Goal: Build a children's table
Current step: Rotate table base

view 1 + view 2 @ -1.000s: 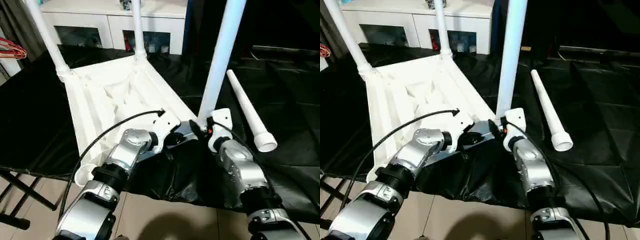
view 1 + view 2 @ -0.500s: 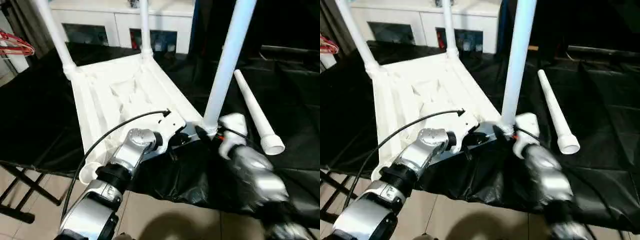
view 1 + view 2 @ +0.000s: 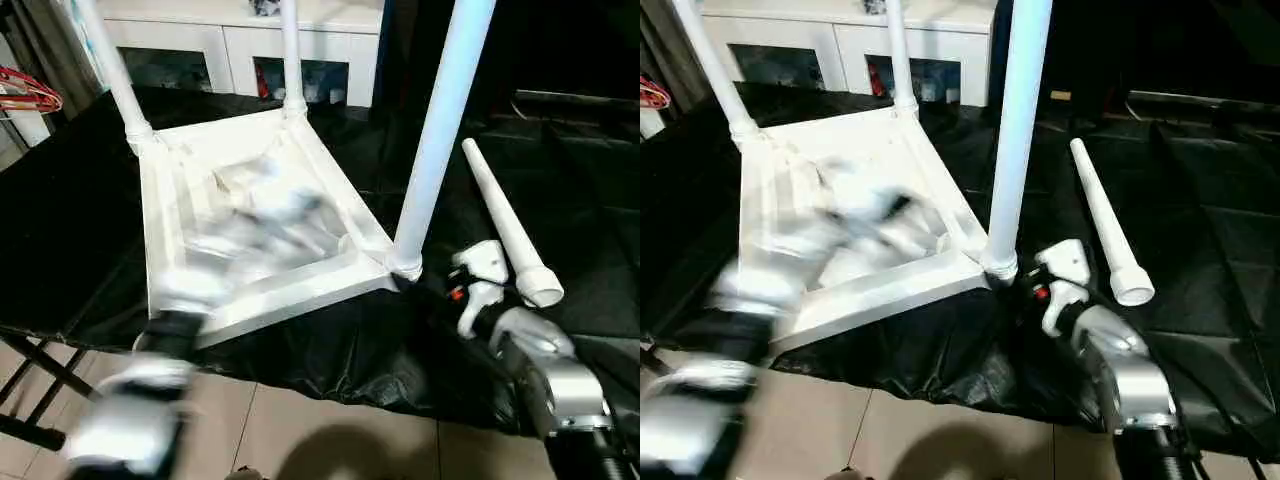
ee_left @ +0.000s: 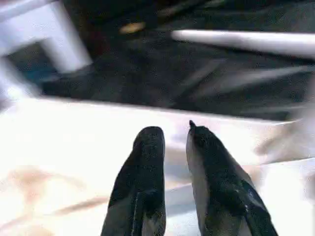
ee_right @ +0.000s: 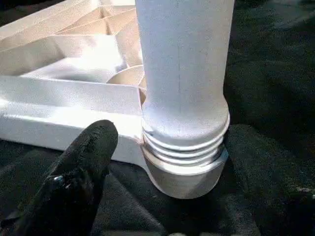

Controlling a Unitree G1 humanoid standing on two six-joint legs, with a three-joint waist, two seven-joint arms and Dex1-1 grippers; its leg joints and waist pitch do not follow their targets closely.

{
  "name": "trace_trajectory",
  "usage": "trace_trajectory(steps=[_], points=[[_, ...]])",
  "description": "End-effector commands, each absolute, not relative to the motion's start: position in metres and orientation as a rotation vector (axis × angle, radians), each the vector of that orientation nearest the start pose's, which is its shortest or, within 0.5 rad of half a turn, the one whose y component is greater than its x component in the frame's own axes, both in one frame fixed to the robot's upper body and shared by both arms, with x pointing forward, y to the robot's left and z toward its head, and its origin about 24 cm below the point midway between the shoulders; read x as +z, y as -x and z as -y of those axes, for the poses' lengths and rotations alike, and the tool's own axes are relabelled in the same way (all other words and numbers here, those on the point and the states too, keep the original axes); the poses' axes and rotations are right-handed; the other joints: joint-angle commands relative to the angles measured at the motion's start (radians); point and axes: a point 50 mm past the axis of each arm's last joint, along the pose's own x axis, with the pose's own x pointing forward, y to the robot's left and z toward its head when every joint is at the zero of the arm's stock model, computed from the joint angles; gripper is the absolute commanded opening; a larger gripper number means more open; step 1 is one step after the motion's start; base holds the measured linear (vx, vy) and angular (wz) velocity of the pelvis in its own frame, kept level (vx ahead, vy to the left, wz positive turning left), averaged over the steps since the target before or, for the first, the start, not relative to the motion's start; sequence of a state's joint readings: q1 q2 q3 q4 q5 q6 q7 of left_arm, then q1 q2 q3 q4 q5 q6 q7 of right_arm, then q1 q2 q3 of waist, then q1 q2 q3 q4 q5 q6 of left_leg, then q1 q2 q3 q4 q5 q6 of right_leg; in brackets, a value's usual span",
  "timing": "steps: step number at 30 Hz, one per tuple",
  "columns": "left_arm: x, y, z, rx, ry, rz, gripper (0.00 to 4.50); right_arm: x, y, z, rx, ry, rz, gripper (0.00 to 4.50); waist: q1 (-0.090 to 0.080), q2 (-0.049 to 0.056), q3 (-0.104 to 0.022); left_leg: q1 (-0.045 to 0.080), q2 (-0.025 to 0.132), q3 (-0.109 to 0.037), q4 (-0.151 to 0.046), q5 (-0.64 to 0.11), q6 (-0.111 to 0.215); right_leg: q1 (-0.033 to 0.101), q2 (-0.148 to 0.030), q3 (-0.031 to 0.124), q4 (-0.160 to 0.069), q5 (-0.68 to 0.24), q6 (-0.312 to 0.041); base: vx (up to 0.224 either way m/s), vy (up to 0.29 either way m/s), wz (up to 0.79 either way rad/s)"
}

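The white table top (image 3: 190, 170) lies upside down on black cloth, ribbed underside up. Three white legs stand in its corner sockets: back left (image 3: 110, 70), back right (image 3: 290, 55) and near right (image 3: 440, 130). A fourth leg (image 3: 500, 215) lies loose on the cloth to the right. My right gripper (image 3: 438, 290) sits just beside the near right leg's base (image 5: 184, 147), open, one finger (image 5: 81, 167) apart from the socket. My left arm (image 3: 250, 235) is a blur over the underside. The left gripper (image 4: 172, 130) hovers above the white plastic, fingers a narrow gap apart, empty.
A white cabinet with glass doors (image 3: 230, 45) stands behind the table. A red wire object (image 3: 30, 90) hangs at the far left. The black cloth (image 3: 580, 180) spreads right of the loose leg. Tiled floor (image 3: 330, 430) lies below the near edge.
My left arm has swung away from the near rail and up over the underside, now blurred. My right gripper has drawn back a little from the near right leg's base.
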State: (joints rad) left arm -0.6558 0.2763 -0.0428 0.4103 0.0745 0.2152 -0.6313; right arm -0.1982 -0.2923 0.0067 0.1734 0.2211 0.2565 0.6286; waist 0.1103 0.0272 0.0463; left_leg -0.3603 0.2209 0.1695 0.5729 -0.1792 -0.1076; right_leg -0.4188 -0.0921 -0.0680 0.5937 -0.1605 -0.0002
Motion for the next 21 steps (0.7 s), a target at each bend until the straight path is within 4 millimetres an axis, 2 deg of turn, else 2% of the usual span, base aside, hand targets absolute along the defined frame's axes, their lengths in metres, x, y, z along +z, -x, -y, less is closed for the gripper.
trace_trajectory(steps=[1, 2, 3, 4, 5, 6, 7, 8, 9, 10, 12, 14, 15, 16, 17, 18, 19, 20, 21], points=[[0.122, -0.355, -0.160, -0.579, -0.402, -0.133, 0.96, 0.041, -0.276, 0.162, 0.693, 0.012, -0.261, 3.90, 0.005, -0.011, -0.064, -0.004, 0.000, 0.006, -0.062, -0.185, 0.053, 0.061, -0.032, 0.028, -0.062, -0.235, -0.163, 0.000, 0.000, 0.00], [0.121, -0.347, -0.192, -0.473, -0.459, -0.202, 0.96, 0.040, -0.271, 0.161, 0.724, 0.043, -0.269, 3.90, 0.003, -0.011, -0.063, -0.006, 0.000, 0.005, -0.064, -0.185, 0.051, 0.061, -0.032, 0.028, -0.059, -0.232, -0.161, 0.000, 0.000, 0.00], [0.121, -0.344, -0.201, -0.443, -0.474, -0.225, 0.96, 0.040, -0.269, 0.161, 0.732, 0.051, -0.272, 3.90, 0.001, -0.010, -0.062, -0.007, 0.000, 0.006, -0.065, -0.187, 0.050, 0.061, -0.032, 0.028, -0.060, -0.234, -0.158, 0.000, 0.000, 0.00], [0.121, -0.343, -0.202, -0.440, -0.475, -0.227, 0.96, 0.040, -0.269, 0.160, 0.733, 0.052, -0.272, 3.90, 0.000, -0.010, -0.062, -0.003, -0.001, 0.007, -0.065, -0.197, 0.047, 0.058, -0.032, 0.028, -0.063, -0.251, -0.154, 0.000, 0.000, 0.00], [0.120, -0.339, -0.213, -0.405, -0.507, -0.256, 0.68, 0.040, -0.268, 0.161, 0.742, 0.059, -0.277, 3.90, 0.000, -0.009, -0.060, -0.003, -0.002, 0.008, -0.065, -0.202, 0.045, 0.056, -0.031, 0.029, -0.067, -0.264, -0.152, 0.000, 0.000, 0.00], [0.117, -0.333, -0.230, -0.349, -0.563, -0.311, 0.68, 0.039, -0.267, 0.161, 0.760, 0.063, -0.293, 3.90, 0.000, -0.008, -0.059, -0.002, -0.003, 0.008, -0.067, -0.217, 0.041, 0.054, -0.029, 0.028, -0.069, -0.287, -0.147, 0.000, 0.000, 0.00], [0.117, -0.333, -0.230, -0.349, -0.563, -0.311, 0.68, 0.039, -0.267, 0.161, 0.760, 0.063, -0.293, 3.90, 0.002, -0.008, -0.056, -0.001, -0.002, 0.007, -0.070, -0.230, 0.036, 0.054, -0.030, 0.029, -0.070, -0.305, -0.141, 0.000, 0.000, 0.00], [0.116, -0.329, -0.240, -0.313, -0.609, -0.346, 0.56, 0.038, -0.266, 0.161, 0.768, 0.070, -0.309, 3.72, 0.003, -0.007, -0.055, 0.000, -0.003, 0.007, -0.070, -0.240, 0.033, 0.052, -0.029, 0.029, -0.071, -0.317, -0.137, 0.000, 0.000, 0.00], [0.113, -0.322, -0.255, -0.238, -0.651, -0.394, 0.35, 0.036, -0.265, 0.161, 0.781, 0.079, -0.343, 3.54, 0.003, -0.017, -0.055, -0.001, -0.001, 0.005, -0.072, -0.249, 0.030, 0.054, -0.029, 0.029, -0.072, -0.325, -0.131, 0.000, 0.000, 0.00], [0.113, -0.322, -0.255, -0.238, -0.651, -0.394, 0.35, 0.036, -0.265, 0.161, 0.781, 0.079, -0.343, 3.54, 0.005, -0.010, -0.053, 0.000, -0.002, 0.004, -0.073, -0.255, 0.027, 0.052, -0.031, 0.031, -0.072, -0.338, -0.128, 0.000, 0.000, 0.00], [0.111, -0.318, -0.261, -0.190, -0.665, -0.422, 0.18, 0.037, -0.263, 0.160, 0.796, 0.081, -0.360, 3.39, 0.009, -0.011, -0.055, 0.006, -0.002, 0.006, -0.071, -0.262, 0.022, 0.048, -0.032, 0.032, -0.074, -0.338, -0.129, 0.000, 0.000, 0.00], [0.108, -0.315, -0.267, -0.157, -0.682, -0.447, 0.09, 0.039, -0.263, 0.162, 0.784, 0.089, -0.361, 3.24, 0.010, -0.011, -0.055, 0.004, -0.002, 0.004, -0.073, -0.260, 0.019, 0.050, -0.029, 0.033, -0.069, -0.303, -0.138, 0.000, 0.000, 0.00], [0.106, -0.314, -0.271, -0.121, -0.685, -0.457, 0.00, 0.040, -0.265, 0.168, 0.757, 0.104, -0.354, 3.10, 0.010, -0.005, -0.057, 0.003, -0.003, 0.003, -0.072, -0.263, 0.017, 0.050, -0.030, 0.032, -0.068, -0.292, -0.140, 0.000, 0.000, 0.00], [0.103, -0.312, -0.273, -0.127, -0.696, -0.472, 0.00, 0.039, -0.267, 0.171, 0.737, 0.111, -0.353, 3.10, 0.010, -0.011, -0.057, 0.003, -0.004, 0.004, -0.072, -0.261, 0.016, 0.051, -0.030, 0.032, -0.070, -0.284, -0.141, 0.000, 0.000, 0.00], [0.101, -0.311, -0.274, -0.135, -0.705, -0.490, 0.00, 0.039, -0.269, 0.174, 0.718, 0.117, -0.354, 3.06, 0.011, -0.011, -0.058, 0.003, -0.004, 0.004, -0.071, -0.258, 0.016, 0.052, -0.030, 0.032, -0.068, -0.277, -0.144, 0.000, 0.000, 0.00], [0.098, -0.309, -0.274, -0.145, -0.707, -0.506, 0.00, 0.039, -0.271, 0.177, 0.695, 0.125, -0.354, 2.93, 0.010, -0.006, -0.058, 0.001, -0.005, 0.003, -0.071, -0.258, 0.014, 0.052, -0.030, 0.032, -0.067, -0.269, -0.147, 0.000, 0.000, 0.00], [0.097, -0.309, -0.275, -0.148, -0.708, -0.510, 0.00, 0.039, -0.271, 0.177, 0.689, 0.126, -0.353, 2.77, 0.010, -0.008, -0.059, 0.003, -0.005, 0.003, -0.071, -0.259, 0.013, 0.052, -0.030, 0.031, -0.067, -0.266, -0.152, 0.000, 0.000, 0.00], [0.095, -0.307, -0.275, -0.162, -0.714, -0.524, 0.00, 0.038, -0.274, 0.180, 0.657, 0.129, -0.353, 2.67, 0.010, -0.004, -0.060, 0.003, -0.005, 0.002, -0.070, -0.257, 0.013, 0.052, -0.031, 0.032, -0.066, -0.257, -0.157, 0.000, 0.000, 0.00], [0.093, -0.306, -0.274, -0.181, -0.717, -0.539, 0.00, 0.038, -0.278, 0.183, 0.613, 0.131, -0.345, 2.63, 0.009, -0.007, -0.061, 0.001, -0.006, 0.002, -0.070, -0.247, 0.013, 0.054, -0.031, 0.031, -0.064, -0.240, -0.160, 0.000, 0.000, 0.00]])
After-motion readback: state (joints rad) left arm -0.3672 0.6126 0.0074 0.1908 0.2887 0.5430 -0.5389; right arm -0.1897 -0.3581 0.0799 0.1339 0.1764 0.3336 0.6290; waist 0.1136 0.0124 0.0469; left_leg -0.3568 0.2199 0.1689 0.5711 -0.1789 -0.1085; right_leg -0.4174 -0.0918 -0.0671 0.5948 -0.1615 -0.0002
